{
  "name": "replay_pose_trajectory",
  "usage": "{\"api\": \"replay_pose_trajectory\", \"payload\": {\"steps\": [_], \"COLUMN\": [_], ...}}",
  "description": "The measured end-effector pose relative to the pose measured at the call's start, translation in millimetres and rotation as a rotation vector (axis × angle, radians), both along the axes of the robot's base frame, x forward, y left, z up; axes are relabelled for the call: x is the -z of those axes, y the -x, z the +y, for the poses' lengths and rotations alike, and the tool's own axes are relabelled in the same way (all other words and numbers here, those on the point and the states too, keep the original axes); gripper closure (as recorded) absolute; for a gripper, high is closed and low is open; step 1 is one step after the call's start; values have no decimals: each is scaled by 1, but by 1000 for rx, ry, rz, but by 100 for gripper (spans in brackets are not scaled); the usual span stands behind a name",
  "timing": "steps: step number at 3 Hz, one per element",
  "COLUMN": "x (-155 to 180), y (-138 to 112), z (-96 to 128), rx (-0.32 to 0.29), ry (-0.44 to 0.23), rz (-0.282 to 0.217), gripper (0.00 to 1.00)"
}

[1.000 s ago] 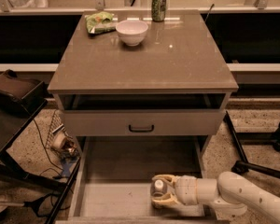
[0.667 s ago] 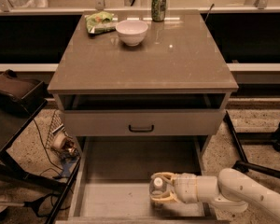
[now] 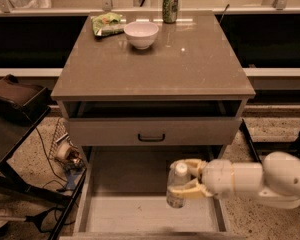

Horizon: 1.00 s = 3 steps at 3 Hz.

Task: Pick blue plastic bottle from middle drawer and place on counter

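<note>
Bowl (image 3: 141, 34), can (image 3: 170, 6) block counter (image 3: 155, 69) rear; jaws over drawer (image 3: 115, 214)

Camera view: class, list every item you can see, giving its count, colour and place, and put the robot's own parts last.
Grey-brown glossy counter: one, top of the drawer cabinet.
Round white bowl: one, on the counter, rear left.
Green soda can: one, upright at the counter's back edge.
Green snack bag: one, on the counter left of the bowl.
Drawer front with black handle: one, grey-beige, under the counter.
Middle drawer: one, grey-beige, pale wood-grain floor, pulled open.
Small clear plastic bottle with white cap: one, upright above the middle drawer.
Dark side table: one, left of the cabinet.
Gripper: one, cream-white, reaching from the right, shut on the bottle.
</note>
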<state>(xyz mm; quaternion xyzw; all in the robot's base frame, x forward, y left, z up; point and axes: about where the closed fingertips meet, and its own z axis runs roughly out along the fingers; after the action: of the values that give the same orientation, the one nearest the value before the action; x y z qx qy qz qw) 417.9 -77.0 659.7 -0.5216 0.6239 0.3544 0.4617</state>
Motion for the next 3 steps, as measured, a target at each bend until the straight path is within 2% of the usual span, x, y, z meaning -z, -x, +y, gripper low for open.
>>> {"api": "replay_pose_trajectory", "payload": {"steps": [1,2,3], "x": [-106,-186,-243], "y": [-16,-44,-70], "z": [-18,-30,-46], "rx": [38,98,187], "ry": [3,-22,-70], "rz": [15,12,-17], "gripper": [100,100,100]}}
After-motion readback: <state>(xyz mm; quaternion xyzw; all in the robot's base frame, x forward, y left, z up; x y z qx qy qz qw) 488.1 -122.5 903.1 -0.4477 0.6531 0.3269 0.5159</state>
